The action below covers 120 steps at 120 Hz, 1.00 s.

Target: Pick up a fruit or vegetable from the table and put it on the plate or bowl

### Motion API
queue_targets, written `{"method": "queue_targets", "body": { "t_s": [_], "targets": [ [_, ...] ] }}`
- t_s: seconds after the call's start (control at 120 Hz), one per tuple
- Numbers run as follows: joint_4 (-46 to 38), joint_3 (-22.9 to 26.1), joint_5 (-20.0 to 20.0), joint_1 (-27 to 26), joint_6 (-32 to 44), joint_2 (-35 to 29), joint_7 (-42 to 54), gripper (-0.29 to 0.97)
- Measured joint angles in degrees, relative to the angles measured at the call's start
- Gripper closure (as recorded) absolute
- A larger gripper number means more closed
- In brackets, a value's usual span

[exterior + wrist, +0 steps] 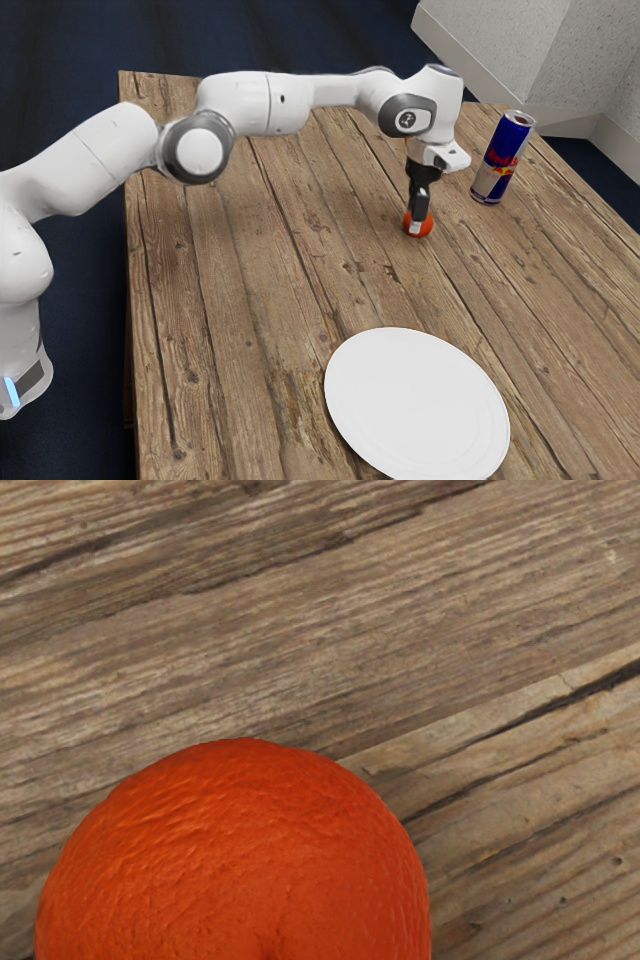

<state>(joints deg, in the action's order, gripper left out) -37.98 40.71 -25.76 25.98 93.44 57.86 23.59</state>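
A white plate [417,405] is lying bare at the near edge of a weathered plank table [250,300], waiting for the fruit the task is calling for. Farther back, and well apart from the plate, a small orange [421,227] is sitting on the boards. The Franka arm [300,100], reaching in from the exterior view's left, is holding its black gripper [419,208] straight down onto the top of it. From the side the pincer is showing as one dark column over the fruit, so whether it is gaping, narrowing or already pinching the orange cannot be told; the fruit is appearing to rest on the wood, not lifted. In the wrist view the orange [240,855] is looming directly beneath the hand, its pebbled, faintly glossy peel standing out against the grey grain. Judging by that skin, the fruit is looking firm, light and round. It is likely to bear a moderate squeeze without bruising but liable to roll or squirt free if taken off-centre, so the sound hold is across its widest girth rather than near the crown. Just beyond, toward the exterior view's right, a blue and silver drink can [501,157] is standing upright near the orange without touching it, something a careless lift could knock. Behind it a pale angular block [520,45] is rising past the table's far corner.
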Motion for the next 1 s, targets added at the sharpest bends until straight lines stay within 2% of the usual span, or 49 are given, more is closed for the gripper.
{"method": "queue_targets", "body": {
  "t_s": [0.183, 0.3, 0.417, 0.533, 0.667, 0.742, 0.833, 0.908, 1.0],
  "targets": [
    [-0.22, -0.85, 0.22, -0.31, 2.42, 0.93, 0.2, 0.01],
    [-0.38, -0.94, 0.24, -0.37, 3.73, 1.09, 0.25, 0.22],
    [-1.39, -2.65, 0.11, -1.33, 3.93, -0.45, 0.1, 0.32],
    [-5.76, -7.03, -0.07, -5.38, -0.72, -11.83, -1.2, 0.33],
    [-20.06, -8.25, 2.33, -11.55, -5.84, -27.59, -3.91, 0.32],
    [-23.83, -6.99, 3.94, -17.56, -7.57, -30.97, -6.19, 0.32],
    [-27.49, -0.94, 4.84, -22.5, -8.96, -31.76, -10.05, 0.33],
    [-31.15, 3.19, 5.4, -22.41, -9.68, -31.89, -13.42, 0.33],
    [-34.93, 4.8, 7.23, -19.79, -9.86, -31.27, -17.09, 0.33]
  ]
}}
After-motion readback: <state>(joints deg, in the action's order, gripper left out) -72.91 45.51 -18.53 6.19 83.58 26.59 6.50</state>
